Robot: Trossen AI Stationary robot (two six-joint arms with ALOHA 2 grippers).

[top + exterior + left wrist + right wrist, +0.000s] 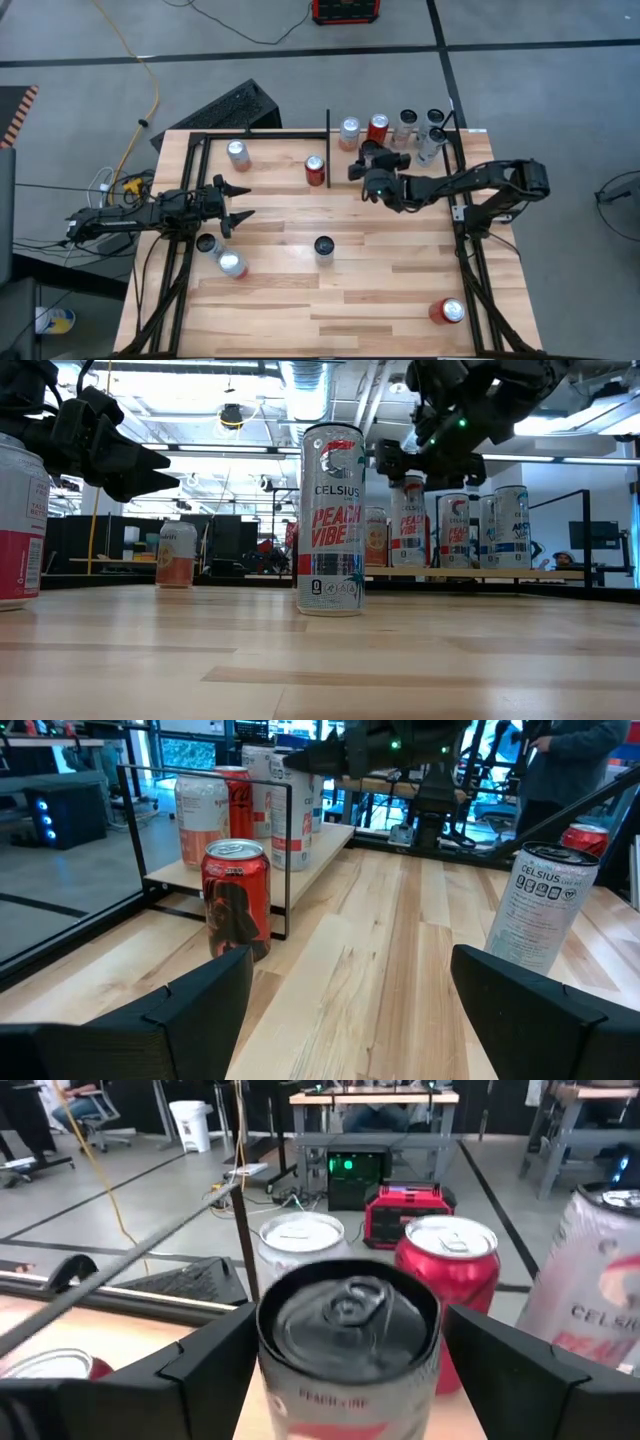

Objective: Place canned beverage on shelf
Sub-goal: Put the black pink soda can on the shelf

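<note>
1. Celsius can [348, 1330], dark-lidded, with peach lettering: it sits upright between the fingers of the right pincer [350, 1370], which we read as open around its sides. In the high view it is in the upper right of the frame, at the front edge of the shelf [328, 838].
2. The left pincer [240, 200] waits at the left of the high view, jaws apart and empty.
3. We judge the step in hand to be closing the fingers around the can at the shelf.
4. To do it well, we would keep the can vertical and clear the thin black front rail. We would keep the fingers close to this can, since a silver-lidded can [300, 1240] and a red can [450, 1270] stand just beyond. We would let the base rest flat while closing the fingers.
5. The right wrist view alone shows the can between the fingers and how near those neighbours are.
6. The high view alone gives the layout. It shows the row of cans on the shelf, a cola can [315, 170] standing on the surface just left of the pincer, and a second Celsius can [331, 520] mid-surface.
7. The low view alone hints at height, with the pincer high at upper right. We cannot tell from it whether the can touches the plank.
</note>
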